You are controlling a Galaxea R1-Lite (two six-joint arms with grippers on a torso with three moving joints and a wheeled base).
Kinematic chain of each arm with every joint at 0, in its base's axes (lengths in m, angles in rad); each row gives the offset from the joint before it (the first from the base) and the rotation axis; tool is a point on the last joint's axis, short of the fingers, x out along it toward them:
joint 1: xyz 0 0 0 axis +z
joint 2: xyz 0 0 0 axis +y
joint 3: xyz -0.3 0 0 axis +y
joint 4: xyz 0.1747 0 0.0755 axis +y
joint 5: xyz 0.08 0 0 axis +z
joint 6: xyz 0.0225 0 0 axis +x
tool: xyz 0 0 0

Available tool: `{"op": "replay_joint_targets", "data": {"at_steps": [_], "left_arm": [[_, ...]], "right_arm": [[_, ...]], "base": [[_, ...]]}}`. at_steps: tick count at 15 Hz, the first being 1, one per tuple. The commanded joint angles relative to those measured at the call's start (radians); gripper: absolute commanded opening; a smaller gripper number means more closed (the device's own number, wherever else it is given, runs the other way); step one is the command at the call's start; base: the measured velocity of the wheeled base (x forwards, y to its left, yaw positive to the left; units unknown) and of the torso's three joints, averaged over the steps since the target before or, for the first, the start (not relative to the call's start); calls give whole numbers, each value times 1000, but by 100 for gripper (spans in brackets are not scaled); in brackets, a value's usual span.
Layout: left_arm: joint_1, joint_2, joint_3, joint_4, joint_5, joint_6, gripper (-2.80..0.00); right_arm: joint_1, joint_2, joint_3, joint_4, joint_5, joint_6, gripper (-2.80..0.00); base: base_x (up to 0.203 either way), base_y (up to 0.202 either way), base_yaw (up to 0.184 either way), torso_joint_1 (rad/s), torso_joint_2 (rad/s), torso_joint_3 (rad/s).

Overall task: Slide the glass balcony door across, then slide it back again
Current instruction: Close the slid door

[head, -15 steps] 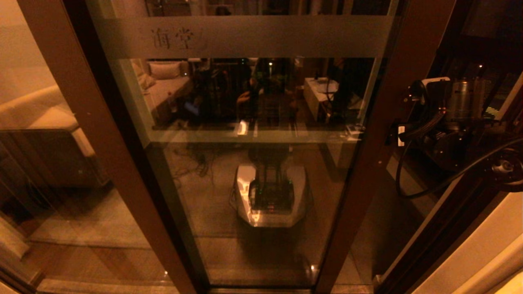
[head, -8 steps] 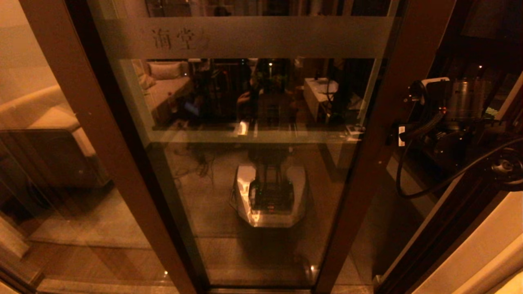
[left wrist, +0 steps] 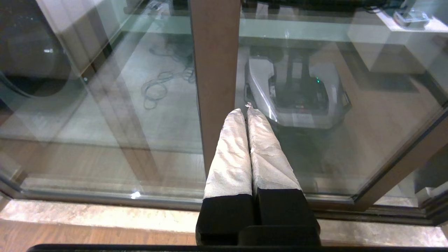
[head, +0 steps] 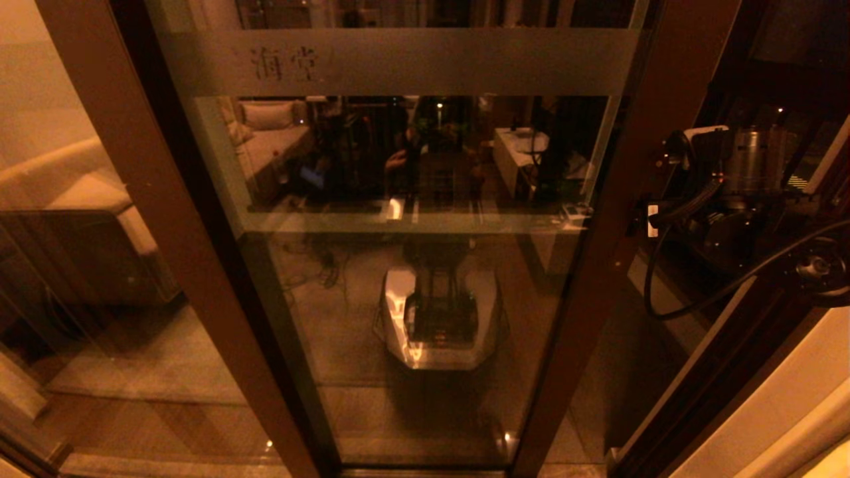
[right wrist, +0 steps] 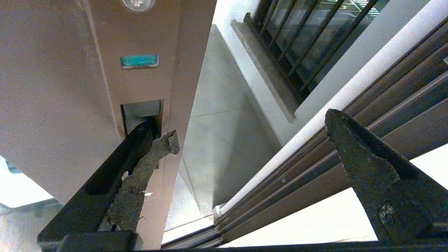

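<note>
The glass balcony door (head: 425, 63) fills the middle of the head view, with a frosted band bearing faint characters across its top. Its right stile (head: 631, 172) stands a little away from the jamb, leaving a narrow gap. My right gripper (right wrist: 252, 127) is open at that stile. One of its fingers (right wrist: 154, 154) is hooked into the slim recessed handle (right wrist: 141, 110), and the other finger hangs free in the gap. My left gripper (left wrist: 245, 112) is shut on nothing, its white-wrapped fingertips low down by the door's left stile (left wrist: 215, 70). It is out of the head view.
An unmoving brown-framed glass panel (head: 80, 265) stands to the left. The brown jamb (head: 730, 372) runs down the right, with its grooved rails (right wrist: 308, 168) close to the free right finger. Beyond the gap are pale balcony floor and a dark railing (right wrist: 308, 35).
The door and its frosted band have crept slightly to the right, and my right arm has shifted a little with the stile. The left gripper stays shut.
</note>
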Motion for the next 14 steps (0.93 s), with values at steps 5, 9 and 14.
{"op": "replay_joint_targets", "data": {"at_steps": [5, 9, 14], "left_arm": [[0, 0, 0, 1, 1, 0, -280], [0, 0, 0, -1, 1, 0, -280], [0, 0, 0, 1, 1, 0, -280]], "right_arm": [[53, -52, 51, -5, -2, 1, 0], [125, -124, 123, -5, -2, -1, 0], [111, -147, 129, -2, -2, -2, 0]], "base": [[0, 0, 0, 0, 0, 0], [0, 0, 0, 0, 0, 0], [0, 0, 0, 0, 0, 0]]}}
